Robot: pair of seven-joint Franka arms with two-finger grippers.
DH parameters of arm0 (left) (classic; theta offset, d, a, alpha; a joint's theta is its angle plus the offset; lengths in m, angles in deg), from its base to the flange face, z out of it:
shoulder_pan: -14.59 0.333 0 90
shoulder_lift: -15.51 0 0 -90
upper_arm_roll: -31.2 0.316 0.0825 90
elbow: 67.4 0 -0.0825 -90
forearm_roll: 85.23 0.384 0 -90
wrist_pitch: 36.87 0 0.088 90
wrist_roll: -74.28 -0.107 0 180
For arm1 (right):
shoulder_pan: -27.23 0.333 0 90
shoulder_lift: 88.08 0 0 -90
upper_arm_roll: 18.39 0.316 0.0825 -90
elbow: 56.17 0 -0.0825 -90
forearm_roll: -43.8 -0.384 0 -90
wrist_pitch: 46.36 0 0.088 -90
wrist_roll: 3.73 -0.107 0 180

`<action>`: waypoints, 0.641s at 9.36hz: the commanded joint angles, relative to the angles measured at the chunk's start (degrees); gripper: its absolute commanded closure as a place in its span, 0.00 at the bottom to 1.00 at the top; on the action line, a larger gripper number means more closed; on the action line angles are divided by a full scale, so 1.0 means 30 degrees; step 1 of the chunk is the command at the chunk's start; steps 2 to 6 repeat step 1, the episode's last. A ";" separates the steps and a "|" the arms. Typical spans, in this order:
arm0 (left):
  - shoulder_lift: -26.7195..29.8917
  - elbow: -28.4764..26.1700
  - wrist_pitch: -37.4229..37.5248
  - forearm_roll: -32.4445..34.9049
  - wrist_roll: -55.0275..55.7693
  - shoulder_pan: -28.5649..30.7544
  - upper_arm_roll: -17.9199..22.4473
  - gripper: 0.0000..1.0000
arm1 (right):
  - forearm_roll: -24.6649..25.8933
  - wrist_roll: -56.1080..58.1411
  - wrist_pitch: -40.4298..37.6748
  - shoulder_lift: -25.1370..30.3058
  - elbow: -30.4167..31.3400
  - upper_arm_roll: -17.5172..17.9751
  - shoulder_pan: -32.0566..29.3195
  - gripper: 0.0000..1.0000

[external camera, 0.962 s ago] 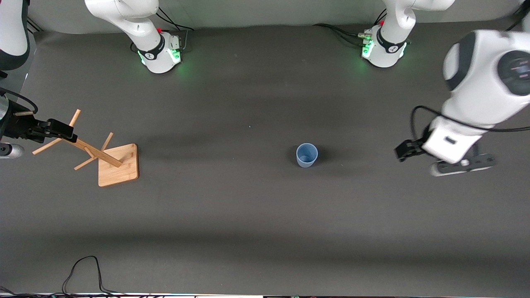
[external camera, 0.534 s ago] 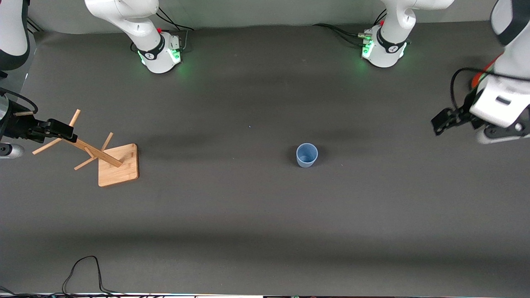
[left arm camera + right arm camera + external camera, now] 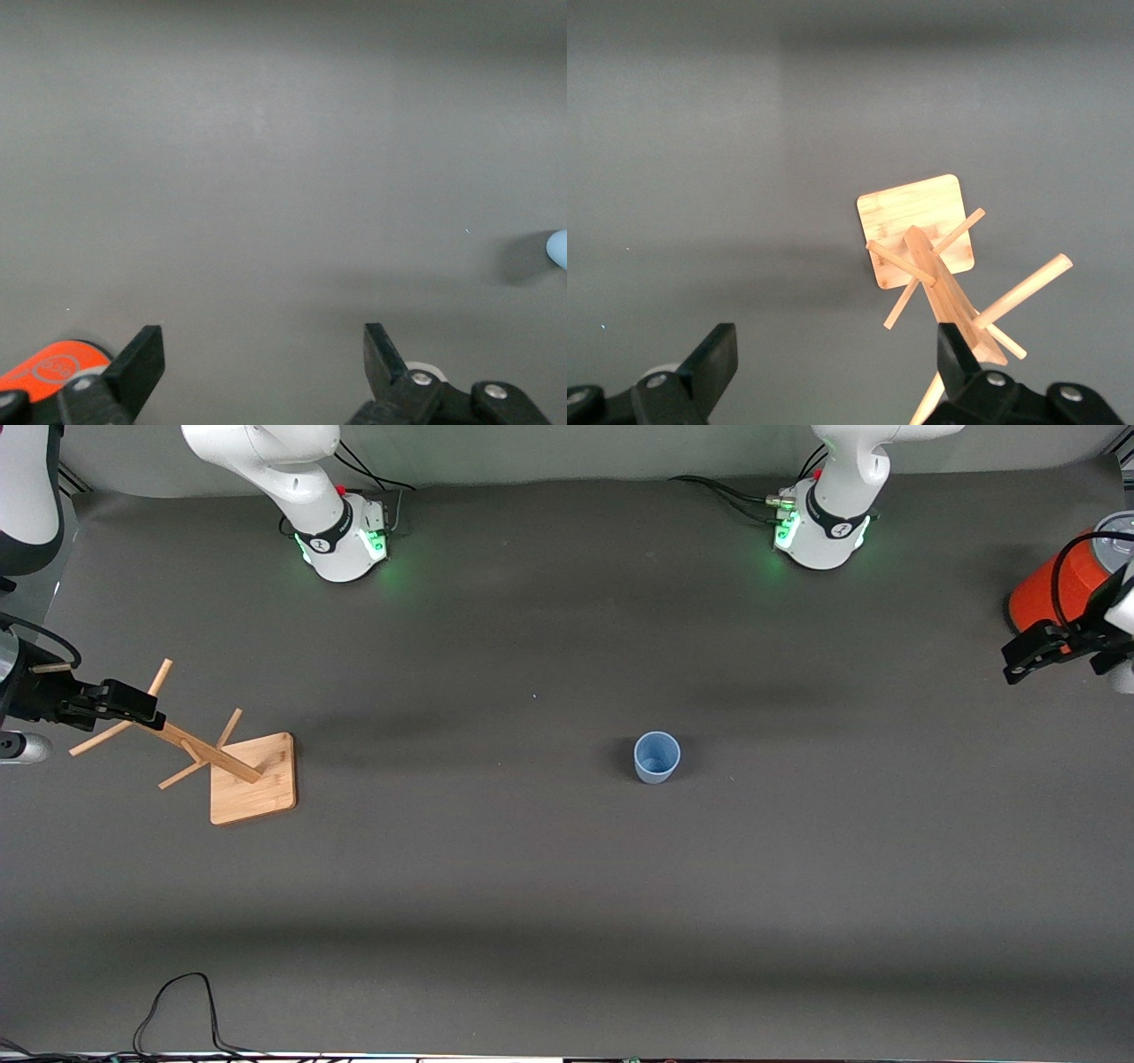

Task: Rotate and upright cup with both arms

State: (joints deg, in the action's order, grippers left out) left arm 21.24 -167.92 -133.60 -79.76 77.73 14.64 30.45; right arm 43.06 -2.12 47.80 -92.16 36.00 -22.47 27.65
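Cup (image 3: pixel 656 757), one only, stands upright with its mouth up on the dark table (image 3: pixel 549 868), mid-table toward the left arm's end, nothing touching it. Only a sliver of it shows at the edge of the left wrist view (image 3: pixel 559 249), while the front view shows it whole. One red-orange can (image 3: pixel 1054 589) stands at the table's edge at the left arm's end; the left gripper (image 3: pixel 1028 657) hangs just beside it, spread wide, holding nothing. One wooden peg rack (image 3: pixel 232 766) sits toward the right arm's end; the right gripper (image 3: pixel 111 701) hovers over its pegs, fingers wide apart, gripping nothing. Bare table lies all round the cup
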 commanded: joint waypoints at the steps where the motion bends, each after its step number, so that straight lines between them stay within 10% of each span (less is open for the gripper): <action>1: -0.0563 0.1247 0.1443 0.0023 0.0166 -0.1096 0.0133 0.00 | 0.0191 0.0402 -0.0097 0.0100 -0.0021 -0.0048 0.0034 0.00; 6: -0.0563 0.1247 0.1443 0.0023 0.0166 -0.1096 0.0133 0.00 | 0.0191 0.0402 -0.0097 0.0100 -0.0021 -0.0048 0.0034 0.00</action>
